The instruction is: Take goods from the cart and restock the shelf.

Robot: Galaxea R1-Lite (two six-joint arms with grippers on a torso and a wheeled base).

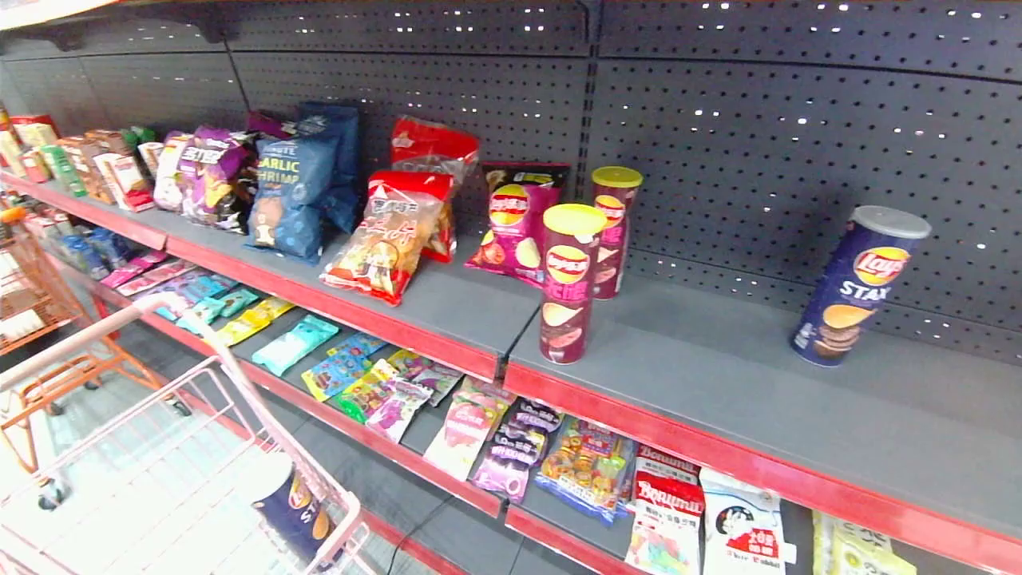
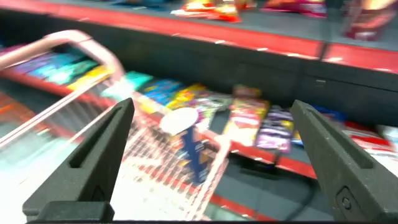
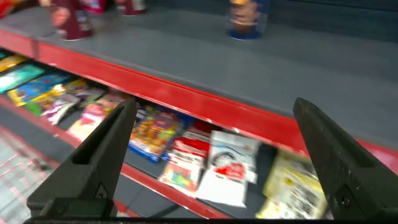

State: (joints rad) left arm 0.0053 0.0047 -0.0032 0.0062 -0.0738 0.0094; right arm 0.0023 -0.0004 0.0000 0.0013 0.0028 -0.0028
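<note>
my left claw (image 2: 212,106): spread wide, holding nothing, over the pink cart (image 1: 80,339)
my right claw (image 3: 216,102): spread wide, holding nothing, facing the shelf (image 3: 249,68)
blue chip can (image 1: 295,507): upright in the cart's corner

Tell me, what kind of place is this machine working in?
Most likely a shop aisle, or a mock-up of one: long red-edged shelves with a pegboard back, snack bags and crisp tubes on them, and a pink wire shopping cart holding a blue tube.
</note>
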